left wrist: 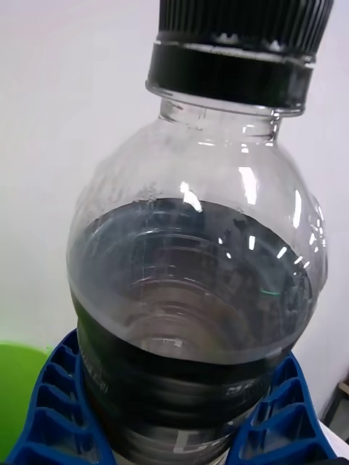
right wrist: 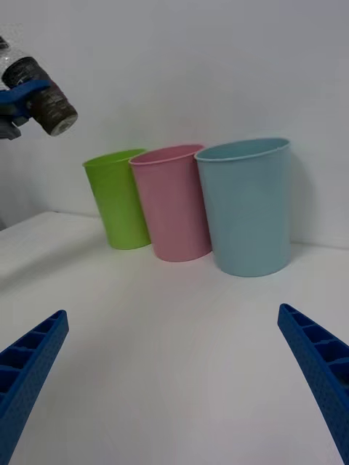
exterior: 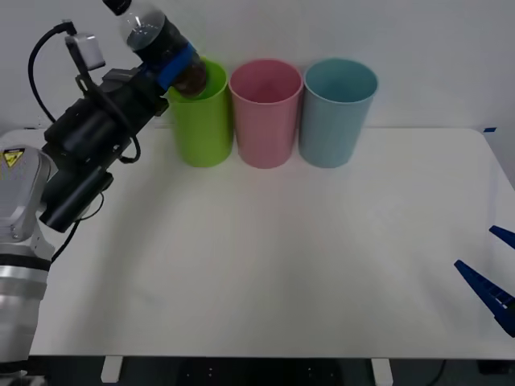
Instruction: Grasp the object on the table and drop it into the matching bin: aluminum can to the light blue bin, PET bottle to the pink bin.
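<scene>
From the front, my left gripper (exterior: 173, 66) clamps the PET bottle (exterior: 161, 50) tilted above the lime green bin (exterior: 203, 121), beside the pink bin (exterior: 265, 112) and light blue bin (exterior: 338, 111) along the bench's (exterior: 282, 257) far edge. Right wrist: my right gripper (right wrist: 174, 378) gapes wide, holding nothing, above the bench. Left wrist: blue fingers (left wrist: 283, 421) pinch the bottle's lower body.

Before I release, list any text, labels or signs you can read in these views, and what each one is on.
No readable words or numbers anywhere.
Yellow triangular warning sign on the robot's left arm housing: a symbol, no legible text.
Pale lettering low on the PET bottle, held in the left gripper: cut off, too partial to read.
Pink bin, light blue bin, lime green bin, table: no markings.
Right gripper: open, unmarked.
</scene>
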